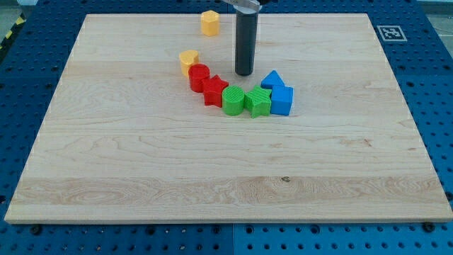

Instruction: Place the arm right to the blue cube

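A wooden board (pixel 141 170) is seen lying on a blue perforated table (pixel 432 85), with a black-and-white marker (pixel 388 32) at the board's top right corner. The dark rod (pixel 245 42) is seen coming down from the view's top, and my tip (pixel 244 73) is set on the board above the curved row of blocks, to the upper left of the blue blocks and apart from them. No gripper is carried; the rod ends plainly and nothing is held by it. The blue cube (pixel 282 100) is placed at the right end of the row, a little right of the board's centre, touching the green star (pixel 257 102) on its left. A blue triangular block (pixel 272 80) is set just behind the blue cube, touching it. Next to the green star a second green block (pixel 233 100) is found, its shape not clearly made out. Further left a red star (pixel 214 91) and a red cylinder (pixel 199 76) are lined up, touching. A yellow heart-like block (pixel 188 60) is seen just above the red cylinder. A yellow hexagonal block (pixel 209 23) is placed alone near the board's top edge, left of the rod.
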`<state>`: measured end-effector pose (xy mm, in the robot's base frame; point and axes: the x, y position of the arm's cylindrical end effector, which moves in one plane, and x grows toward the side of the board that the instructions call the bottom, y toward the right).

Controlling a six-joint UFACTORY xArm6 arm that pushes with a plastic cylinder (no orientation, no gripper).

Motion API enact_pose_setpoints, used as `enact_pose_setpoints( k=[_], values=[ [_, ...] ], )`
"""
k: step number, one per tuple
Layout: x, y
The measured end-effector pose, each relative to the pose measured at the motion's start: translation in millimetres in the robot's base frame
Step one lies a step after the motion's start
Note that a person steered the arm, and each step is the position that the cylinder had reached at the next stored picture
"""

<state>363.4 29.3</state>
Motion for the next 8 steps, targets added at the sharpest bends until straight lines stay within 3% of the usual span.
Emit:
enact_pose_setpoints(
  k=[5,8],
  values=[
    [11,-2],
    [12,85]
  ],
)
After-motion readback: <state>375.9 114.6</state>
